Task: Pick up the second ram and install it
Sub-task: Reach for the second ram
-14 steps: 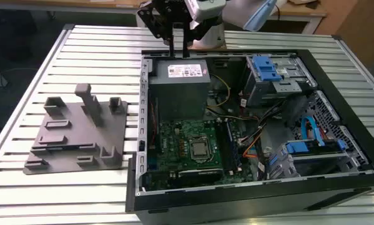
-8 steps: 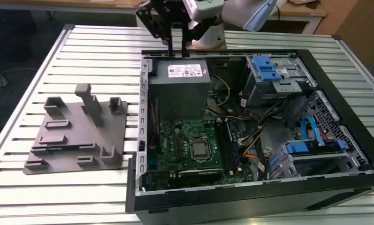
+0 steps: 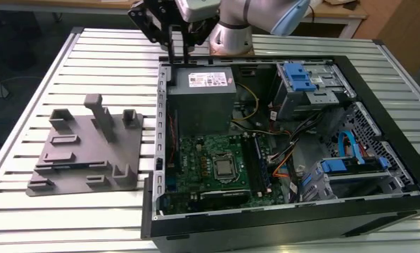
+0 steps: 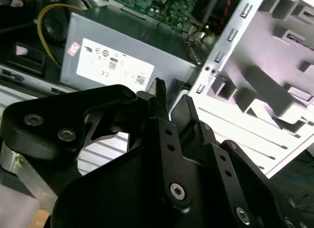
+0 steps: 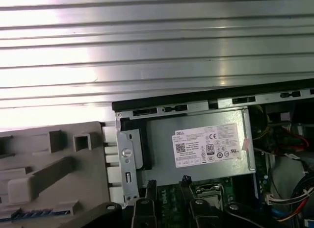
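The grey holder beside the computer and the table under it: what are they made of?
The grey holder looks like matte plastic, perhaps printed: dull, uniform, blocky. The table looks like bare metal, probably aluminium: silvery ribbed slats with bright glare.

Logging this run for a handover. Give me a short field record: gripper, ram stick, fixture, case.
case: open black computer case
fixture: grey slotted tray at the exterior view's left of the case
ram: likely the thin bluish strip lying in that tray
gripper: black two-finger gripper, open, empty, above the case edge near the grey power supply box
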You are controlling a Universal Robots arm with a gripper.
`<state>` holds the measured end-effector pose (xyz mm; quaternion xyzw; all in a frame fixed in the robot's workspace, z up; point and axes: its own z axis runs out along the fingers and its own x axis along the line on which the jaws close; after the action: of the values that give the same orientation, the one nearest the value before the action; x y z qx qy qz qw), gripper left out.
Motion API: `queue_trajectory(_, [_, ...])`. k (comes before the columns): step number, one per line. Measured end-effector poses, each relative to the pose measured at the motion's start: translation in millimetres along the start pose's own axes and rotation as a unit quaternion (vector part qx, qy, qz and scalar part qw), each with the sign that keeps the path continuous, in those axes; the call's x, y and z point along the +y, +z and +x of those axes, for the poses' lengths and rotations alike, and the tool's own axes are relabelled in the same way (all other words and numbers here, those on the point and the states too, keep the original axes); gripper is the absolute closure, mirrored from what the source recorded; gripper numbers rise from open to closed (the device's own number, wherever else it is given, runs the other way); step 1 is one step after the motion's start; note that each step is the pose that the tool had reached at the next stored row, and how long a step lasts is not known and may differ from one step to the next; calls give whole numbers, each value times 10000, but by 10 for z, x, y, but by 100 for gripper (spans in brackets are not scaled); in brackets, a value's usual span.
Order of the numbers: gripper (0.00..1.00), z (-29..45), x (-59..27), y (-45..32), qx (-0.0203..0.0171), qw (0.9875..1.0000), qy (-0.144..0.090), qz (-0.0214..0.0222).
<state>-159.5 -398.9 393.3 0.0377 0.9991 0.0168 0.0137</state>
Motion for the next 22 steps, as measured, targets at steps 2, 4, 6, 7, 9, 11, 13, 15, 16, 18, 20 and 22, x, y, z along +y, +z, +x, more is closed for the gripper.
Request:
queue_trajectory(2, [68,93,-7,-3,-3,10000,1,9])
queue_trajectory(4, [68,183,-14,-5,-6,10000,-1,11])
queue_trajectory(6, [68,273,-20,-7,-8,10000,1,13])
queue_trajectory(7, [68,314,-24,-7,-9,10000,0,13])
queue_trajectory(9, [68,396,-30,-8,-11,10000,-1,12])
queue_trajectory(11, [68,458,-34,-9,-11,10000,1,12])
queue_trajectory(13, [68,513,-39,-9,-11,10000,0,13])
queue_trajectory(15, [68,576,-44,-10,-11,10000,-1,13])
queue_trajectory(16, [68,607,-46,-10,-12,10000,0,12])
queue_trajectory(18, [68,671,-51,-10,-12,10000,0,12])
queue_trajectory(20, [68,737,-56,-11,-11,10000,-1,13])
queue_trajectory(22, [68,798,-60,-11,-12,10000,0,13])
